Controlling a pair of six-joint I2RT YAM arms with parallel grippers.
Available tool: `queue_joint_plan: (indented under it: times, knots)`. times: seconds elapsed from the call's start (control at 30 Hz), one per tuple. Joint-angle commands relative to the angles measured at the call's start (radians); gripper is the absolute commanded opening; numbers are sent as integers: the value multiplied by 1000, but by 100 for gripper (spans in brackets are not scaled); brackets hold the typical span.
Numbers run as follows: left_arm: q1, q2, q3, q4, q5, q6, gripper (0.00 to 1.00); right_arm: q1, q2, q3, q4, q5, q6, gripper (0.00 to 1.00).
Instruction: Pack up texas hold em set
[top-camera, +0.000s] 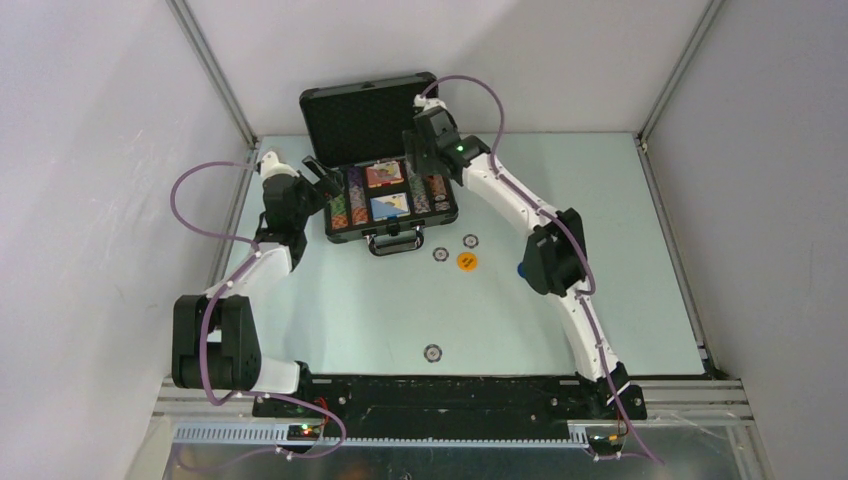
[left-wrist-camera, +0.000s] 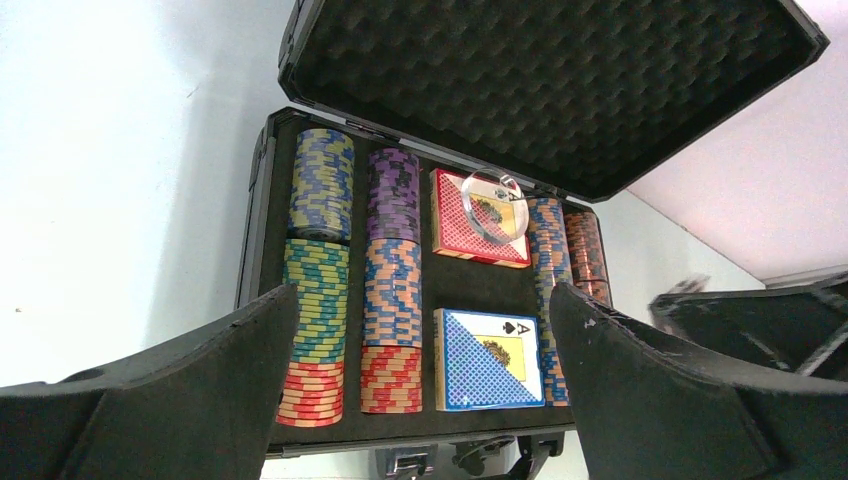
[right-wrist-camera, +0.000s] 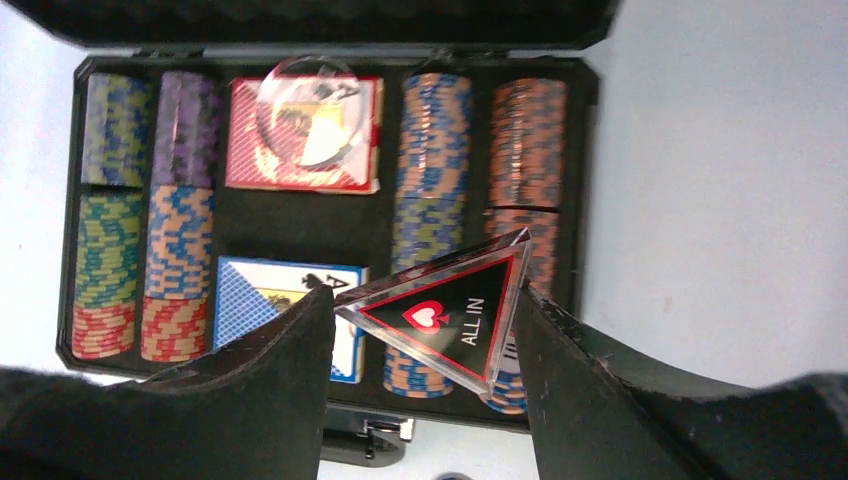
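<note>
The black briefcase (top-camera: 355, 122): we find it open left of the middle of the table's (top-camera: 330, 310) far edge, foam-lined lid raised toward the back, handle (top-camera: 393, 243) facing the near edge. Contents, as we count them from the case's left wall: two rows of multicoloured chips (left-wrist-camera: 320, 290); a middle column with the red-patterned deck (left-wrist-camera: 455, 230) at the back and a blue-patterned deck (left-wrist-camera: 488, 362), ace of spades showing, at the front; then two more chip rows (right-wrist-camera: 430, 150). A clear round button (left-wrist-camera: 493, 205) lies on the red deck. Next, the triangular marker (right-wrist-camera: 445, 315), dark, with a red spade and the words "ALL IN": we record it clamped between the fingers of the right gripper (right-wrist-camera: 425, 300), over the front right chip rows; whether it touches them we cannot tell. Then the left gripper (top-camera: 324, 176): jaws spread wide, nothing in them, just beside the case's left wall. Loose on the table near the handle we note an orange button (top-camera: 467, 261) and two small pale round buttons (top-camera: 440, 254); a third pale one (top-camera: 432, 352) lies well apart, toward the near edge.
</note>
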Motion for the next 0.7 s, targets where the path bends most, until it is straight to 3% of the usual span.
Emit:
queue_joint_plan:
  times: [0.0, 0.37, 0.67]
  knots:
    - [9, -12, 25, 29, -7, -7, 100, 3, 24, 16, 144, -107, -45, 44]
    - [9, -11, 26, 28, -5, -9, 100, 80, 177, 106, 393, -87, -181, 46]
    - [9, -9, 27, 28, -5, -9, 100, 104, 259, 143, 489, -56, -267, 50]
